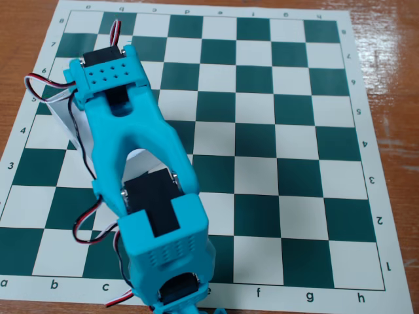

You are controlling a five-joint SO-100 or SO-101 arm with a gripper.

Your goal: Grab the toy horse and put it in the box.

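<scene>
The cyan arm (pixel 141 170) reaches from the bottom edge up over the left part of the chessboard. Its wrist block (pixel 108 75), with a black servo (pixel 101 55), hangs over the white box (pixel 60 112). Only slivers of the box show: one left of the arm and one through the arm's gap (pixel 141 159). The gripper's fingers point down under the wrist block and are hidden, so I cannot tell whether they are open or shut. The toy horse is out of view, either hidden under the arm or inside the box.
The green-and-white chessboard mat (pixel 275 131) lies on a wooden table (pixel 393 52). Red, black and white servo wires (pixel 88 226) loop out on the arm's left side. No other objects stand on the squares to the right of the arm.
</scene>
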